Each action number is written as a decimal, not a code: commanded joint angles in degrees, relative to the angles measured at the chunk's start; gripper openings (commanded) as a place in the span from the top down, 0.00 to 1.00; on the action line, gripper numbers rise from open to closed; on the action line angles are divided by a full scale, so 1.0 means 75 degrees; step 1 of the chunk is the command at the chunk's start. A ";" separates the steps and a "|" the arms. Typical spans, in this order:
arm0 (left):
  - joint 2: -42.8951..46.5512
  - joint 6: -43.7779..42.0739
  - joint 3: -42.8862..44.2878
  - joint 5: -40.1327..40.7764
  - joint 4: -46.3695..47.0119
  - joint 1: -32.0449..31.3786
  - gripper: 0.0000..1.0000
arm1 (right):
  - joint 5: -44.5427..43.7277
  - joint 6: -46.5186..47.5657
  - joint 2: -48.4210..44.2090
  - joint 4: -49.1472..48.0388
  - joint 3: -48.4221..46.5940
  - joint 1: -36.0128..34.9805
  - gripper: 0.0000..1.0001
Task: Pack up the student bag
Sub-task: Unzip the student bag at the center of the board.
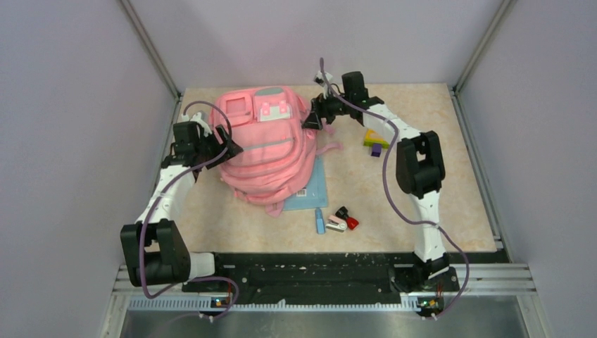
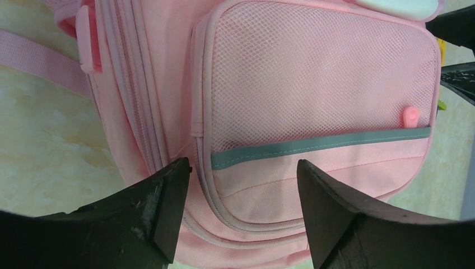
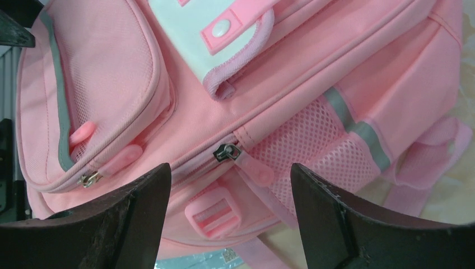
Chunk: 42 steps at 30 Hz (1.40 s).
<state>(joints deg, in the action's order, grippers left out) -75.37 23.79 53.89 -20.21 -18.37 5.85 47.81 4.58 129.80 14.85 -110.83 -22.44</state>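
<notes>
Bag (image 1: 264, 151) lying front-up on table (image 1: 436, 211), far-left part, blue booklet (image 1: 310, 189) half under bag's near edge
Left gripper (image 2: 242, 168) at bag's left edge, fingers wide, holding nothing
Right gripper (image 3: 229, 168) at bag's right side, fingers wide, empty, just above pink zip tab (image 3: 255, 171)
Handling, judged: soft limp fabric, light, sags and slides if tugged; mesh pocket (image 2: 319, 73) may snag
Best hold: pink zip tab, other gripper pinning fabric beside it
</notes>
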 commanded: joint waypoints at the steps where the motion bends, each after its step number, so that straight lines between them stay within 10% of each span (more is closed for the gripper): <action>1: -0.0213 0.0063 0.0158 -0.0480 0.0248 0.0061 0.27 | 0.1021 0.0518 0.0630 0.0692 -0.1288 0.0015 0.25; 6: -0.0576 0.0288 0.0307 -0.0800 0.0278 0.0068 0.34 | 0.1499 0.0550 0.1001 0.0846 -0.1661 0.0015 0.26; 27: -0.0644 0.0431 0.0340 -0.0477 0.0280 0.0076 0.99 | 0.1195 0.0587 0.0241 0.1053 -0.0267 0.0015 0.94; 42: -0.0444 0.0616 0.0065 -0.0445 0.0528 0.0088 1.00 | 0.1051 -0.0534 -0.2028 -0.0340 0.3100 -0.0034 1.00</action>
<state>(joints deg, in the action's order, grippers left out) -80.38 27.07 54.22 -22.92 -18.65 6.98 53.87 3.90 121.23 14.66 -93.19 -22.02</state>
